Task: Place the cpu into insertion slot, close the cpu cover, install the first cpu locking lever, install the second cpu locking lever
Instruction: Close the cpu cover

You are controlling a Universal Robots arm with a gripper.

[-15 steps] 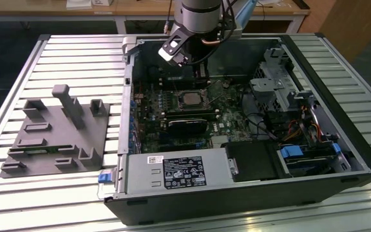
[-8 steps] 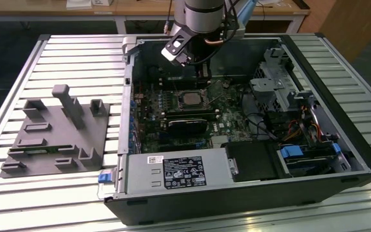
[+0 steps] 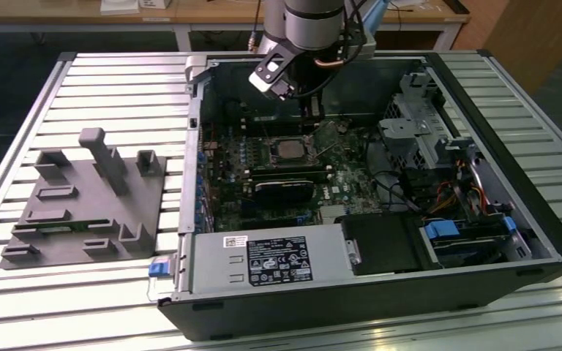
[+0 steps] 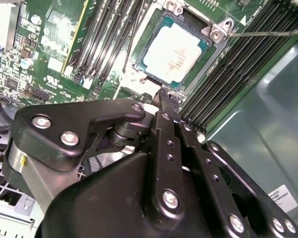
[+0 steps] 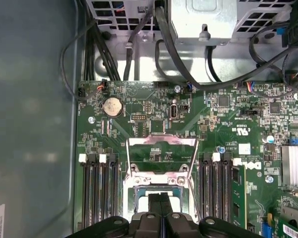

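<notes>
- Arm (image 3: 306, 22) reaches down from above into the open computer case (image 3: 379, 311) on the slatted surface (image 3: 115, 88). The wrist is vertical and the pincer (image 3: 312, 112) points straight down at the board.
- Pincer fingers are pressed together with nothing between them — tips sit right at the edge of the insertion slot (image 4: 214, 32).
- cpu (image 4: 171, 52) lies flat in the slot, metal top up, edges square to the frame.
- cpu cover (image 5: 162, 142) stands open off the slot — green board shows through its cut-out.
- Thin locking lever (image 4: 268, 33) runs out from the slot's corner over the memory slots (image 4: 248, 49).
</notes>
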